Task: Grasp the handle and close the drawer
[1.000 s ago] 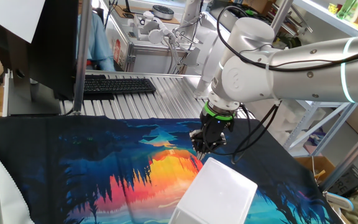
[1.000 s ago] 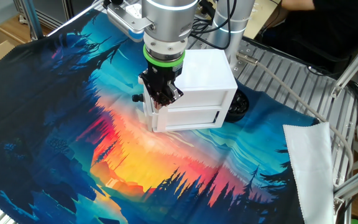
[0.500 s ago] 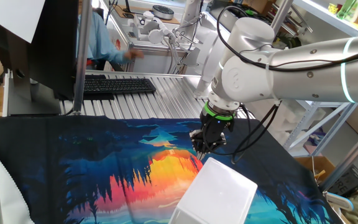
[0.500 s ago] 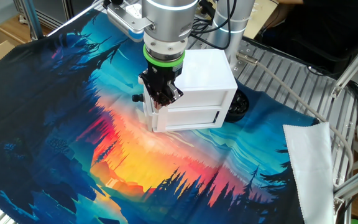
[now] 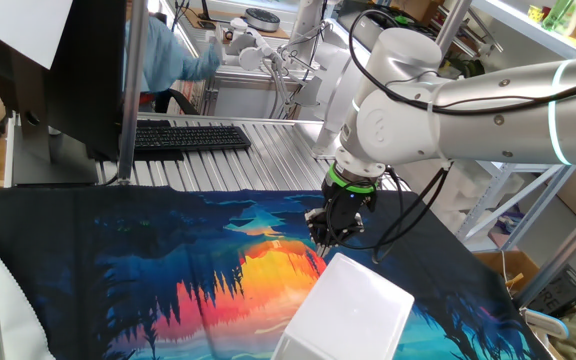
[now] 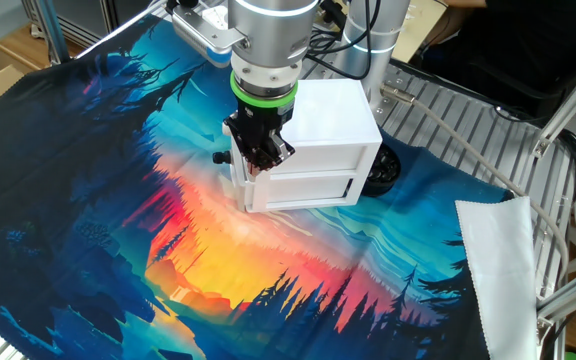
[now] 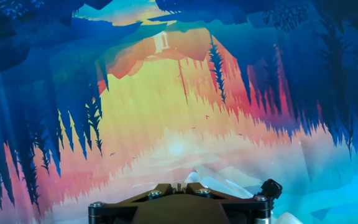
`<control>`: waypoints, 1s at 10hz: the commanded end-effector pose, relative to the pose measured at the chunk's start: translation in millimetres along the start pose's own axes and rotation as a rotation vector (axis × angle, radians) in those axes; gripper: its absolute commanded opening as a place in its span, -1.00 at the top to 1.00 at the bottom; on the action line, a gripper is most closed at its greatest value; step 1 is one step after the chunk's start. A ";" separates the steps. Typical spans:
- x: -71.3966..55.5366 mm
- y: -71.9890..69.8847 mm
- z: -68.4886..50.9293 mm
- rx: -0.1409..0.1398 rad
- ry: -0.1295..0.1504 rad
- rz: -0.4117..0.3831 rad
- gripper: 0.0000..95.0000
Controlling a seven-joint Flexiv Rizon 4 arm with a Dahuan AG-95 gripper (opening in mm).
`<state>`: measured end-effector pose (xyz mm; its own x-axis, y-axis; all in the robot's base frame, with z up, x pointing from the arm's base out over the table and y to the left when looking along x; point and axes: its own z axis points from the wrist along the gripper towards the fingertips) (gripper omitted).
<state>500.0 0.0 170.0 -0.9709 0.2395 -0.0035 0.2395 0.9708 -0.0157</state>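
Note:
The glossy white drawer unit stands on the printed cloth; it also shows in one fixed view at the bottom edge. Its front panels look flush with the box. My gripper points down at the unit's left front corner, and it hangs just past the box's far edge in one fixed view. In the hand view the gripper has its jaws drawn together with a thin pale sliver between them, and a pale translucent part, apparently the handle, lies right beside them.
The colourful printed cloth covers the table. A black round object sits behind the unit. A white cloth lies at the right. A keyboard, a monitor and a metal post stand at the back.
The arm, gripper and drawer unit have not moved. Only a person in blue in the background has shifted an arm.

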 end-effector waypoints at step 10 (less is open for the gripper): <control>0.1 0.0 0.0 -0.004 -0.001 0.203 1.00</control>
<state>500.2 0.2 170.1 -0.8903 0.4553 -0.0066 0.4553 0.8902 -0.0117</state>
